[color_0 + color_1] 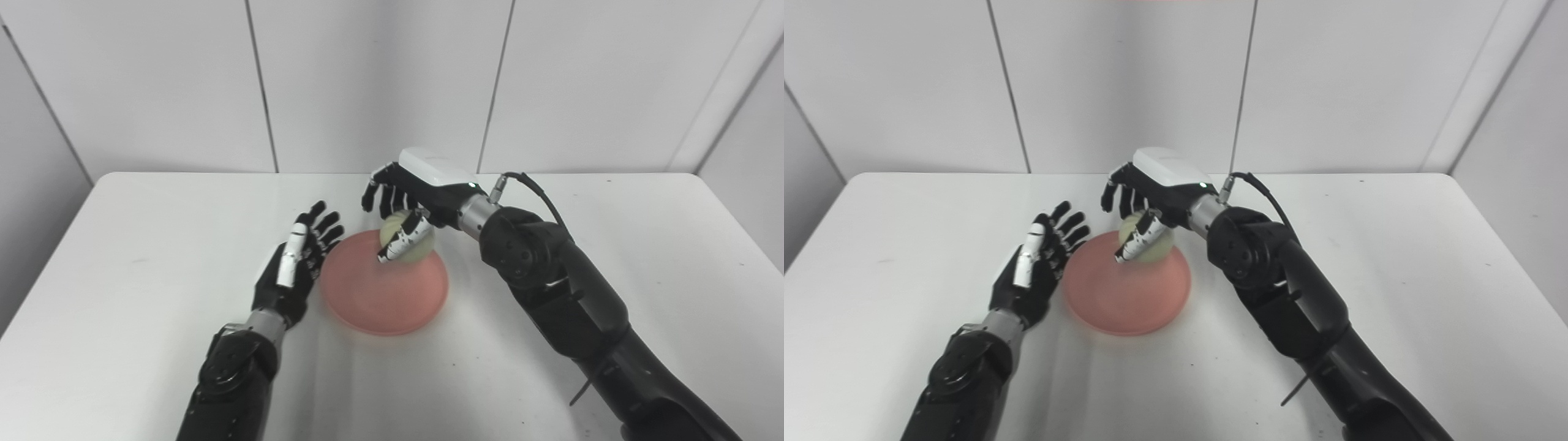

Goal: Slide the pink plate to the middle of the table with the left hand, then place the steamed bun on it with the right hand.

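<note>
The right hand (405, 205) curls around the steamed bun (409, 244), thumb across its front, over the far edge of the pink plate (383, 288) mid-worktop (122, 275). The left hand (300, 263) rests spread just beside the plate's left rim. Released this near the edge, the bun could roll off.

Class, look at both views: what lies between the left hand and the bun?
Only the pink plate lies between the left hand and the bun, which the right hand holds; both views show this.
</note>
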Available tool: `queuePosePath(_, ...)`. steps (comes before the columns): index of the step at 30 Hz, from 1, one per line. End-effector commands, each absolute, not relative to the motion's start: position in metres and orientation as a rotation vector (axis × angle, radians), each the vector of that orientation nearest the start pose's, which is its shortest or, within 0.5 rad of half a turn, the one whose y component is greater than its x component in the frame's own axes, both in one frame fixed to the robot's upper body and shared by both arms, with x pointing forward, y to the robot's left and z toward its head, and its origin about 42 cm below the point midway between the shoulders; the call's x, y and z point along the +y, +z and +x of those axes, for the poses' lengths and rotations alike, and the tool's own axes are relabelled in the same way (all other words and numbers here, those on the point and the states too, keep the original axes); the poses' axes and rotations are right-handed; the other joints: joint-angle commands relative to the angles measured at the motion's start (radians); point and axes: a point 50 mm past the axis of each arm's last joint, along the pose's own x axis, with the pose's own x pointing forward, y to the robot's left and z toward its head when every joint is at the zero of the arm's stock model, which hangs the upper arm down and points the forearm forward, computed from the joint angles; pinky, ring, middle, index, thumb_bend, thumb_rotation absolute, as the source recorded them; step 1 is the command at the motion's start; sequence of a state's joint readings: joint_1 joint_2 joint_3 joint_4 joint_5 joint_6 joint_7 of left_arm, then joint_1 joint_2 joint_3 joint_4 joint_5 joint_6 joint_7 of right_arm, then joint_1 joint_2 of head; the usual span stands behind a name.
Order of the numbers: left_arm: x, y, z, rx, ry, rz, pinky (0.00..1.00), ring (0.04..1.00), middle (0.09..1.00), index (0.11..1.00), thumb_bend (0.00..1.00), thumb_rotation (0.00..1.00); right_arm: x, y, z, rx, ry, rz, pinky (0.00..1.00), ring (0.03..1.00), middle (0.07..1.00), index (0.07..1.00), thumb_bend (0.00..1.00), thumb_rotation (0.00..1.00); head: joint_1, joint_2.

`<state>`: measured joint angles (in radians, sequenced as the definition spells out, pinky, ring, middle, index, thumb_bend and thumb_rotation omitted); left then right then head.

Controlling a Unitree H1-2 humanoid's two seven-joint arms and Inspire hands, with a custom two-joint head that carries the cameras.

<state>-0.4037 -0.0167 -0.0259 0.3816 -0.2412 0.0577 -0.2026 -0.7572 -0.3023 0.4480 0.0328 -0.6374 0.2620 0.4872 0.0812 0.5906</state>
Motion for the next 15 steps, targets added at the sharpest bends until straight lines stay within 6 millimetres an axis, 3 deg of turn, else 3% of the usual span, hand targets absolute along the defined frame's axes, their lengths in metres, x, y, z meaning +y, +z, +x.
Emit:
queuePosePath(1, 0.15, 0.079, 0.388, 0.255, -0.306, -0.229, 0.94, 0.944, 0.959, 0.97, 0.43, 1.0, -0.115, 0.332, 0.445, -0.435, 0.551, -1.204, 0.35, 0.415, 0.427, 0.529, 0.52, 0.0, 0.012, 0.002)
queuePosePath(6, 0.147, 0.082, 0.389, 0.256, -0.305, -0.23, 0.95, 0.946, 0.958, 0.966, 0.42, 1.0, -0.103, 0.32, 0.446, -0.415, 0.567, -1.201, 0.34, 0.413, 0.429, 0.526, 0.52, 0.0, 0.019, 0.009)
queuePosePath(15, 0.148, 0.087, 0.386, 0.252, -0.3, -0.214, 0.94, 0.946, 0.957, 0.962, 0.42, 1.0, -0.102, 0.288, 0.451, -0.368, 0.601, -1.213, 0.31, 0.388, 0.412, 0.529, 0.52, 0.0, 0.018, 0.027)
